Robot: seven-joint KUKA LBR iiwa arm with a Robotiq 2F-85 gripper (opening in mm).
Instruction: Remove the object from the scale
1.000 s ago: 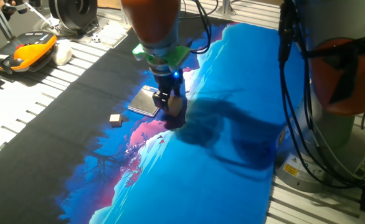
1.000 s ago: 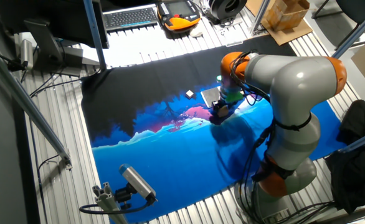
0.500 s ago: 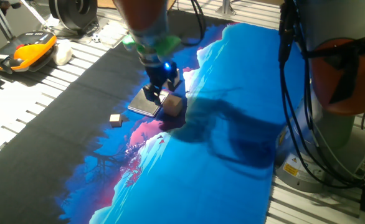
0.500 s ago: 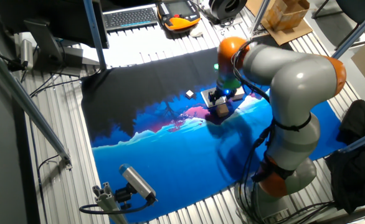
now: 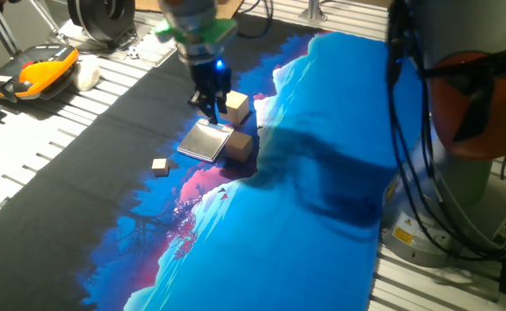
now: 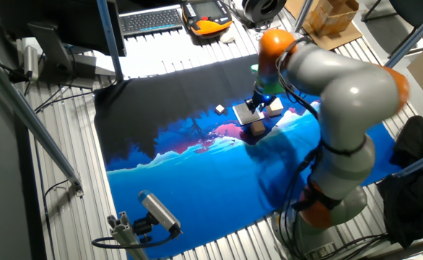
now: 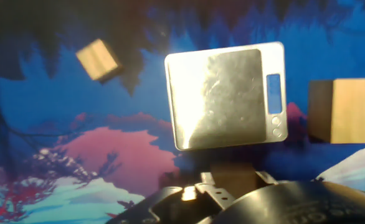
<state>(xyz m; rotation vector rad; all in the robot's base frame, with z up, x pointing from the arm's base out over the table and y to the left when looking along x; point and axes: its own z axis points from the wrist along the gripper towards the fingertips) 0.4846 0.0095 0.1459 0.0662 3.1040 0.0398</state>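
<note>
While the cube (image 5: 241, 145) sits beside the scale (image 5: 205, 141), finger spread unclear.

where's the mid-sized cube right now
In one fixed view the mid-sized cube sits on the mat against the scale's right edge, off the plate, with the larger cube just beyond it.

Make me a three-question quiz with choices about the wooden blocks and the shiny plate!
1. Where is the middle-sized cube?
A on the floor
B on the mat, beside the scale
C in the gripper

2. How many wooden cubes are there?
A two
B three
C five

3. The scale's top is:
A bare
B under a cloth
C holding a cube

Answers:
1 B: it sits on the mat next to the scale.
2 B: the largest cube, the middle-sized cube and the tiny cube.
3 A: the hand view shows nothing on the plate.
</note>
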